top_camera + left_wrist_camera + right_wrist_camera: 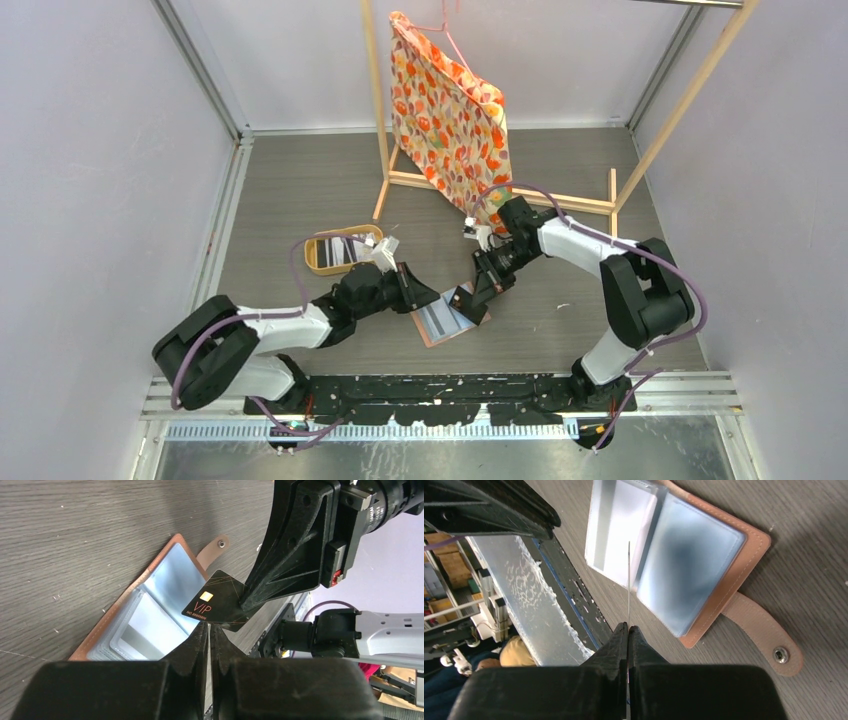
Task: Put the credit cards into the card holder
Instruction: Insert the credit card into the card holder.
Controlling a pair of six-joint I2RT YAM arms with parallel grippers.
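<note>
The card holder (445,322) lies open on the table with its grey-blue sleeves up (165,585), snap tab out to one side (769,640). My right gripper (468,298) is shut on a black credit card marked VIP (220,602). It holds the card on edge just above the open sleeves (628,580). My left gripper (210,625) has its jaws together, and their tips sit a short way from that card. I cannot see anything gripped between them. More credit cards (345,250) lie in the oval tray.
The yellow-rimmed tray (312,250) stands left of the holder, behind my left arm. A wooden rack (500,195) with a flowered bag (450,110) stands at the back. Grey walls close both sides.
</note>
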